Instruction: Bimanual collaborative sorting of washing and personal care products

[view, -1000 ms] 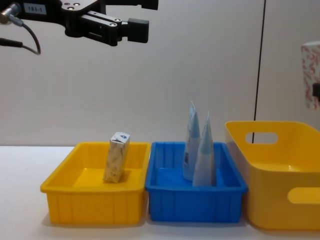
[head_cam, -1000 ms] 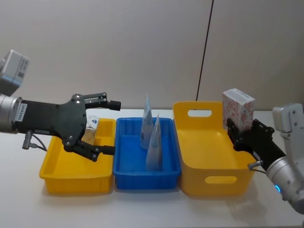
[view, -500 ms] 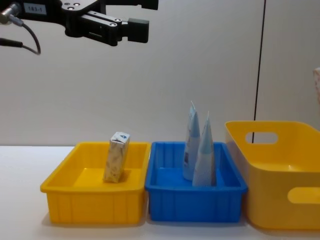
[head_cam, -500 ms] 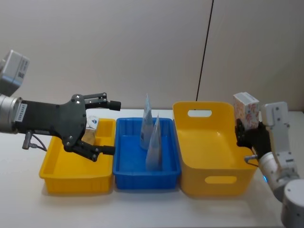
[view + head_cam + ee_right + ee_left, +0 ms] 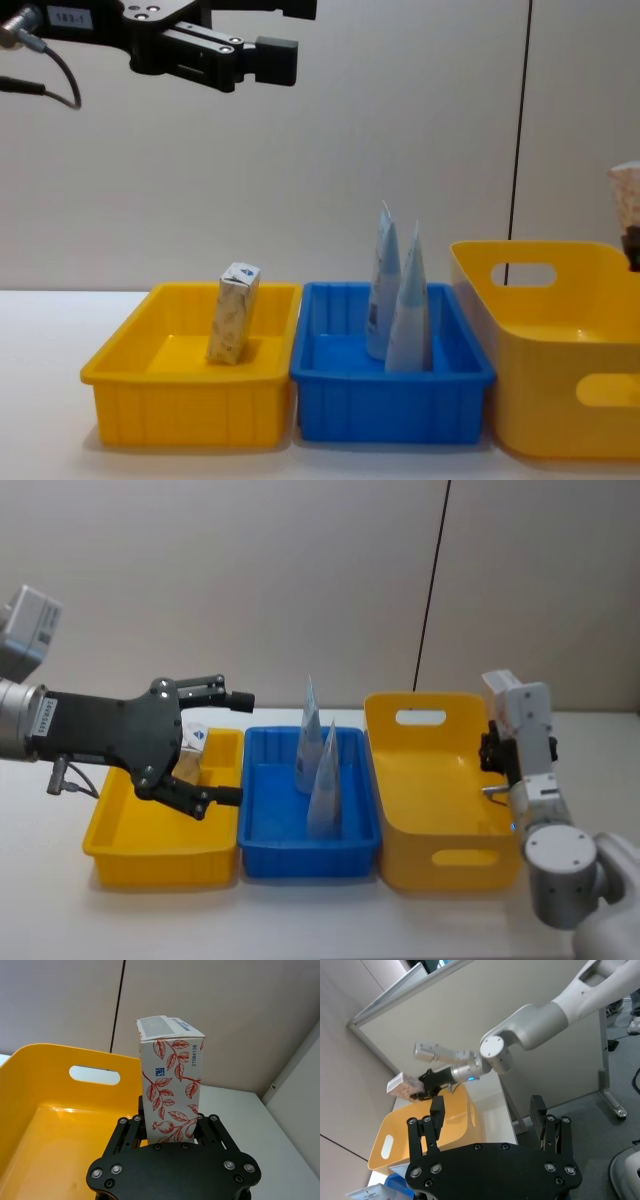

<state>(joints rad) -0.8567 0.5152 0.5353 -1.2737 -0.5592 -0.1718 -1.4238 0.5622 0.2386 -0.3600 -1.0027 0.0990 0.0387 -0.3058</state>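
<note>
Chest view: left gripper (image 5: 290, 30) hangs high, jaws apart, nothing btwn them. Well below those jaws, beige-leaf carton (image 5: 233, 313) stands slightly tilted in shallow yellow bin (image 5: 180, 420) on the counter (image 5: 40, 385). Lower & to the right of the same jaws, two tapered tubes (image 5: 398, 300) stand upright, one just in front of the other, in blue bin (image 5: 390, 410). Farther right, right gripper (image 5: 171, 1129) has jaws clamped on lower part of red-leaf carton (image 5: 170, 1075), upright, top sticking out past the jaws. Tall yellow bin (image 5: 45, 1110) sits below these jaws, w/ the carton near its right rim.
</note>
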